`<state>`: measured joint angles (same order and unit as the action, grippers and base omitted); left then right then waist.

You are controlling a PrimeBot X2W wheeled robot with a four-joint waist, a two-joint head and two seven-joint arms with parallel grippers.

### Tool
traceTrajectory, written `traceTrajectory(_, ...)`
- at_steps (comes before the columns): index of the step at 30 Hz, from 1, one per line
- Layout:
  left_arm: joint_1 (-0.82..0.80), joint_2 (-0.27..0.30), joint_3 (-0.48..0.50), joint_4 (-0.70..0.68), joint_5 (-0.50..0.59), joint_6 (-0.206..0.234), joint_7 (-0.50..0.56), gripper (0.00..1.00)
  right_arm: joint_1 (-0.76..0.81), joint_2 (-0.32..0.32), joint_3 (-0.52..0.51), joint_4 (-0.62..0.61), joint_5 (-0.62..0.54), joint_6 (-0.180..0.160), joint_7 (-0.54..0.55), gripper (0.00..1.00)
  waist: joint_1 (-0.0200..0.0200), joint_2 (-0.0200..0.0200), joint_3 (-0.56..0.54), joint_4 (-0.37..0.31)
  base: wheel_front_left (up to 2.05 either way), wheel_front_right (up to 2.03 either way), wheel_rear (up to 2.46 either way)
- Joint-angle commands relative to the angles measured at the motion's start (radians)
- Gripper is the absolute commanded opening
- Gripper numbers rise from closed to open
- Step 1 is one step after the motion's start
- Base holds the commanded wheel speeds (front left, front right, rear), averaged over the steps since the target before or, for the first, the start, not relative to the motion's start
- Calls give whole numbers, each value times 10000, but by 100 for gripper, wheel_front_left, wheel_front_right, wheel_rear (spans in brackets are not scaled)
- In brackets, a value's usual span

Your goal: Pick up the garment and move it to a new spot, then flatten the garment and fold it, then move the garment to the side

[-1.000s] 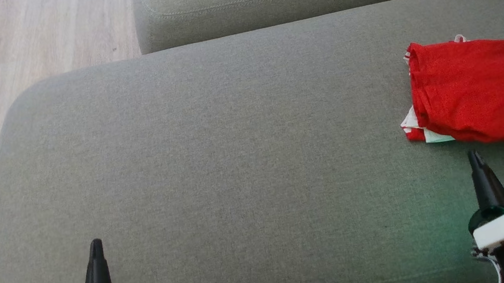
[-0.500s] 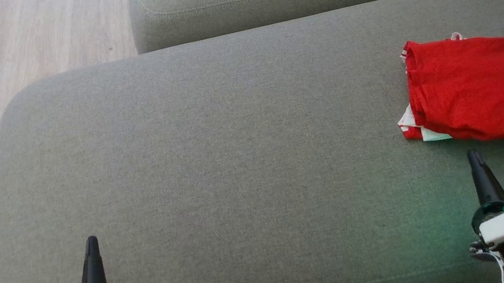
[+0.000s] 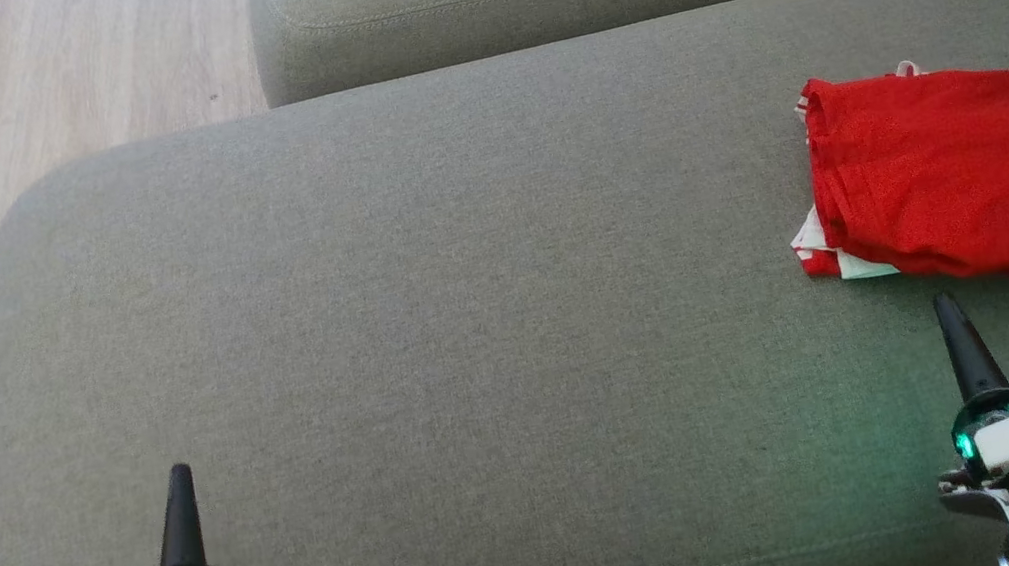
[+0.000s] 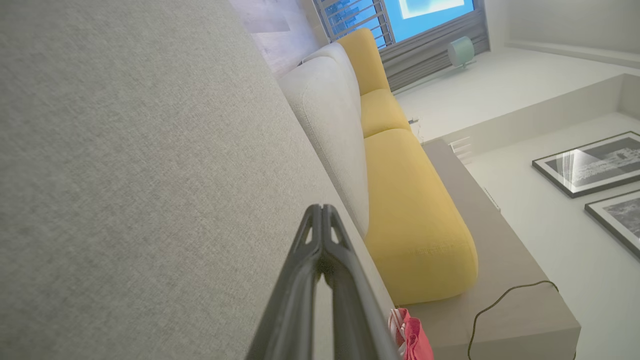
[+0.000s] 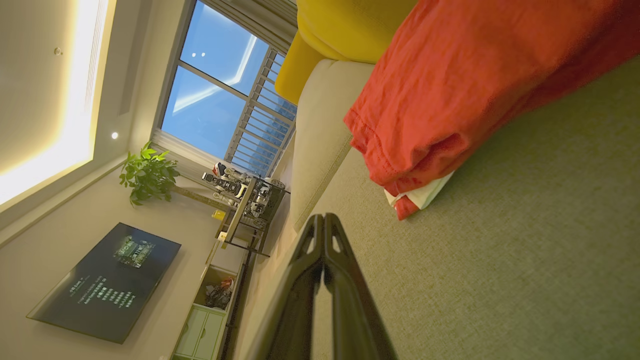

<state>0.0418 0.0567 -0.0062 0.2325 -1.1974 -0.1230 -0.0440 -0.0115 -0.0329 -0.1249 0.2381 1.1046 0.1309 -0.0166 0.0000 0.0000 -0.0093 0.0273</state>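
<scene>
At two o'clock on the grey fabric sofa seat (image 3: 468,309) lies the folded red cloth garment (image 3: 960,185), long side nine-to-three, at twelve from my right gripper (image 3: 946,306); it and the distant left gripper (image 3: 179,476) are pinched closed, empty

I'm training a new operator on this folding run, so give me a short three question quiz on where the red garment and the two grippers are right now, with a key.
1. True or false: the red garment lies folded on the grey sofa seat, toward the robot's right.
2. Multiple choice: the right gripper is
A) shut on the garment
B) shut, its tip just short of the garment
C) open above the garment
3. Fill in: the left gripper is shut and holds ____.

Key: 1 true; 2 B; 3 nothing.
</scene>
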Motion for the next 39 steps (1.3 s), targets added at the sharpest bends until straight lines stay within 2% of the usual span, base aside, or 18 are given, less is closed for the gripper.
traceTrajectory(1, -648, 160, 318, -292, -239, -50, 74, 0, -564, -124, 108, -268, 296, 0, 66, 0, 0, 0, 4, -8, 0, 0, 0)
traceTrajectory(39, -1367, 151, 829, 62, -3825, -73, 1172, 0, -913, -167, 111, 23, 4426, -2, 1138, 0, 0, 0, 109, -238, 0, 0, 0)
